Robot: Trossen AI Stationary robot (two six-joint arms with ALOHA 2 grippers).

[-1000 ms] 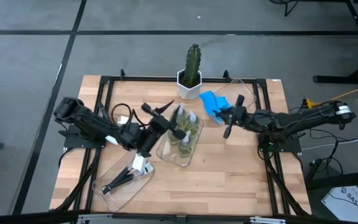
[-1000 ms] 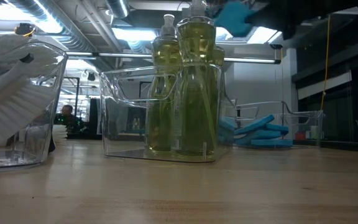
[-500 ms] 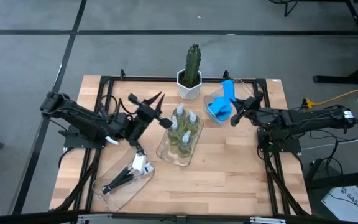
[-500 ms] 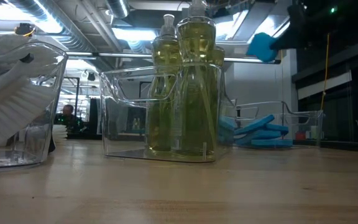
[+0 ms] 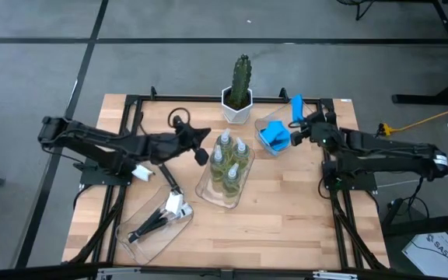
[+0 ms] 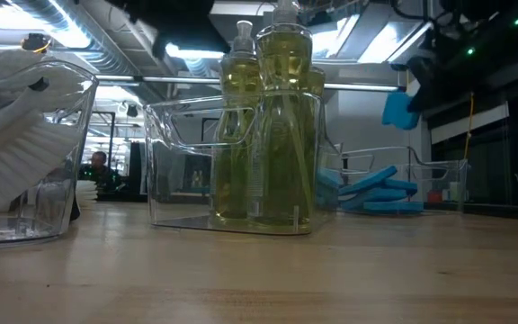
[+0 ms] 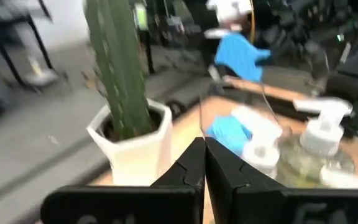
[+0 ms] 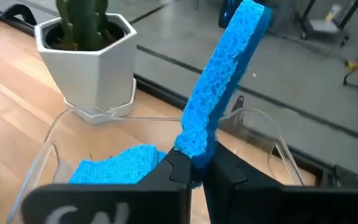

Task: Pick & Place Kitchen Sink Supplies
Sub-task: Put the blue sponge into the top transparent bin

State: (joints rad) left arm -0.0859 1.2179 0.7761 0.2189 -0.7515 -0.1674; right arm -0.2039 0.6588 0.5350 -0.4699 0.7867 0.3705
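We see the right gripper (image 8: 191, 163) clamped on the lower end of a blue sponge (image 8: 224, 79), long axis standing upward, directly above the clear tray (image 8: 42, 163) where another sponge (image 8: 117, 164) lies, while the left gripper (image 7: 202, 163), fingers together and empty, hangs beside the bottles (image 5: 228, 159).

Left gripper (image 5: 203, 155) closed, empty; right gripper (image 5: 298, 128) clamped, above the tray

Even overhead light; ceiling lamps (image 6: 187, 49) glare; left wrist view motion-blurred.
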